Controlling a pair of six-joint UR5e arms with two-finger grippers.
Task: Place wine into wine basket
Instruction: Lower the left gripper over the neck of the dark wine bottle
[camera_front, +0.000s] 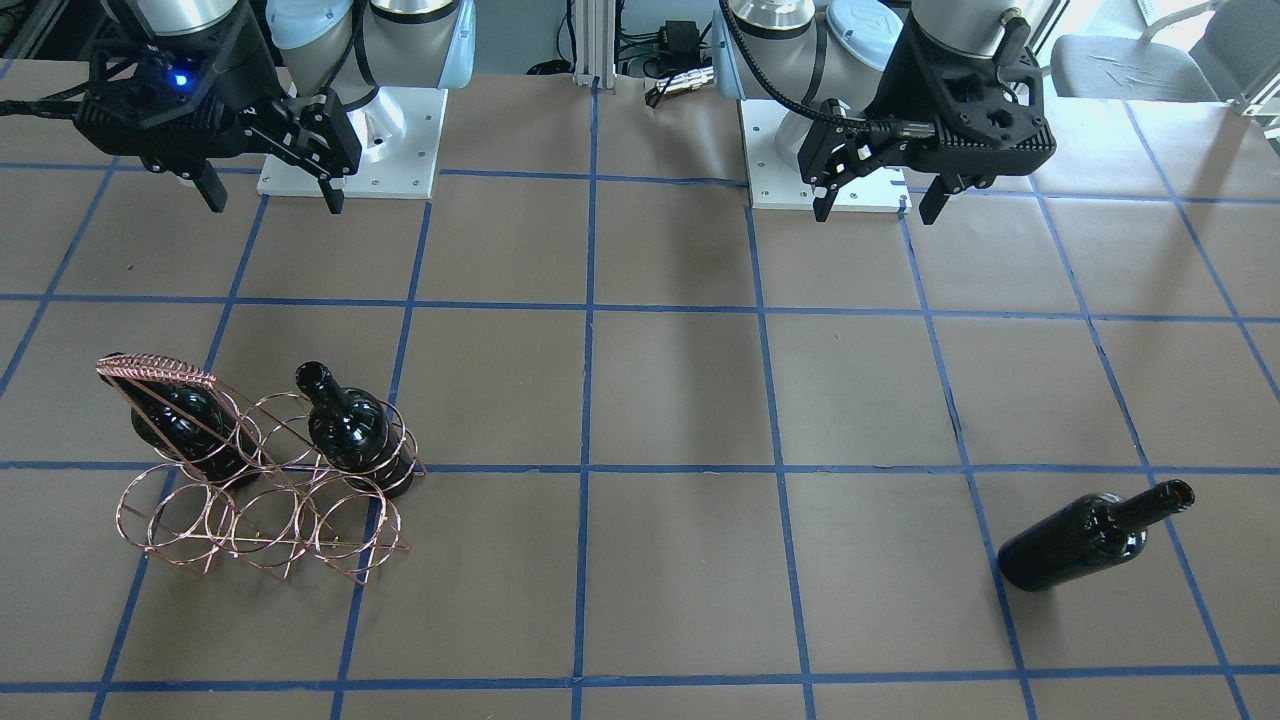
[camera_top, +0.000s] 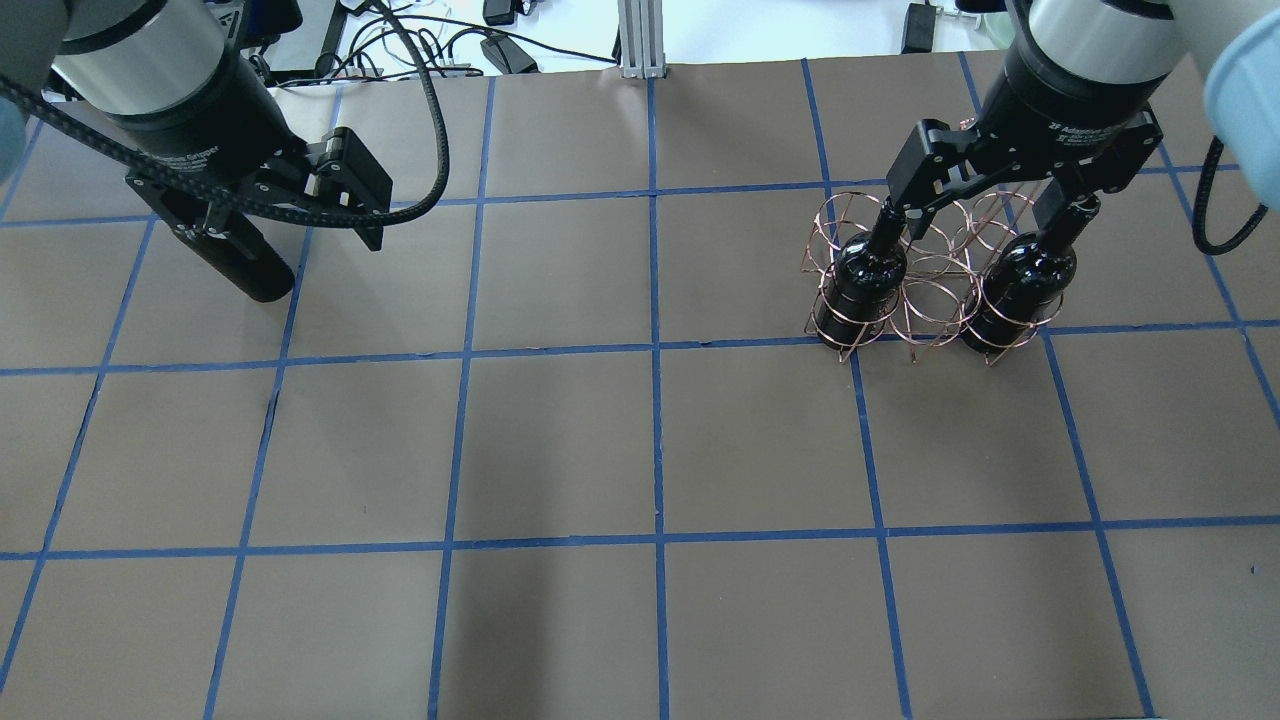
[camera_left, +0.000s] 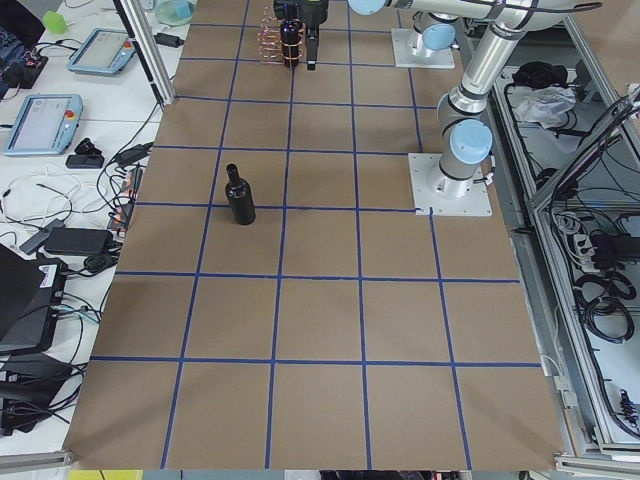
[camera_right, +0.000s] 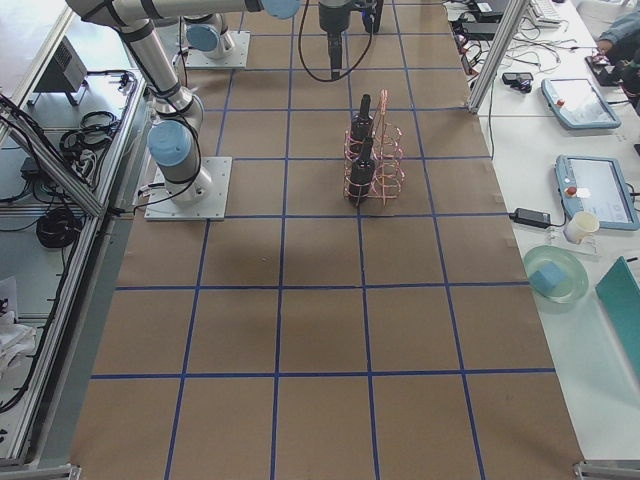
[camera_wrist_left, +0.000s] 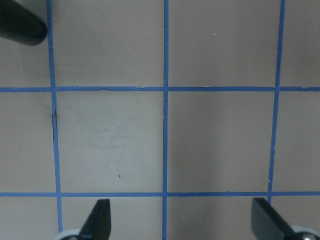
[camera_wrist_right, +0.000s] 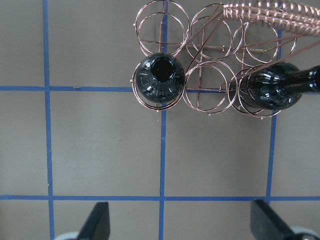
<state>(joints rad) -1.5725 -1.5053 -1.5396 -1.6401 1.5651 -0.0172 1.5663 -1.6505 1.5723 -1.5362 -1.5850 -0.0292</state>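
Wine bottle (camera_front: 1095, 535) standing well apart from wine basket (camera_front: 265, 480), left gripper (camera_front: 876, 212) and right gripper (camera_front: 275, 202) spread wide, empty, lettered "Adaptive Gripper"

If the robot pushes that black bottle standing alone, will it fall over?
Probably: the wine bottle stands upright, tall on a narrow base, so a high push may tip it, and then it would likely roll. Its glossy glass looks slippery.
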